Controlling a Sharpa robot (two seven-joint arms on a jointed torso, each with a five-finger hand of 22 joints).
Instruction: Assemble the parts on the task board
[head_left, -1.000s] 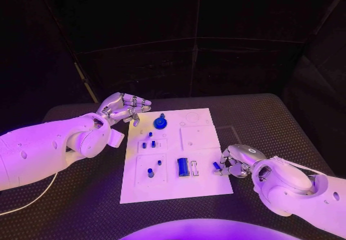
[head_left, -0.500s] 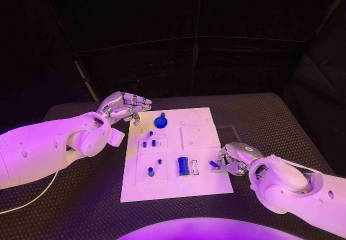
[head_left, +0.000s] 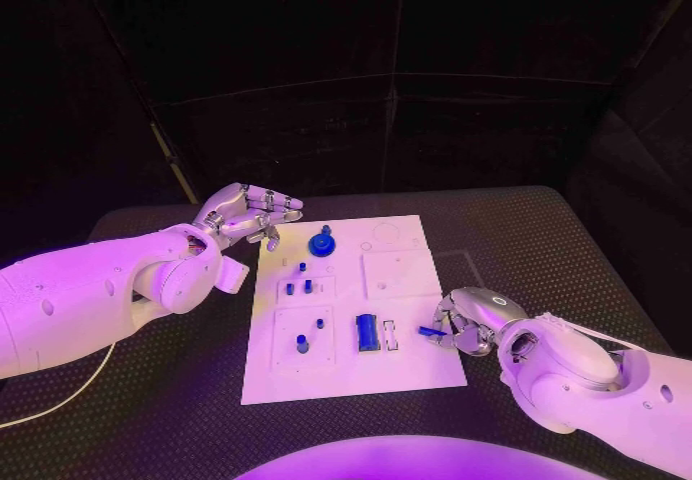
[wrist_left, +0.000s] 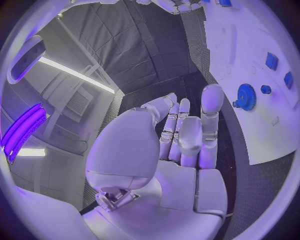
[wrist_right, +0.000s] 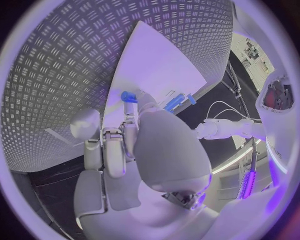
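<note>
The white task board (head_left: 397, 285) lies in the middle of the table. At its right edge my right hand (head_left: 470, 320) pinches a small blue peg (head_left: 431, 331) just above the board; the right wrist view shows the peg (wrist_right: 129, 96) at the fingertips. My left hand (head_left: 248, 215) hovers off the board's far left corner, fingers curled in with nothing in them. On the board are a blue gear (head_left: 320, 243), a blue block (head_left: 366, 333) and some small blue pegs (head_left: 297, 288). The gear (wrist_left: 245, 96) also shows in the left wrist view.
The black patterned table (head_left: 548, 240) surrounds the board. A white cable (head_left: 58, 400) runs along the table under my left arm. A further blue peg (head_left: 300, 346) stands in the near left panel of the board.
My right hand has stayed in place over the board's right edge, carrying the blue peg. The left hand has stayed where it was.
</note>
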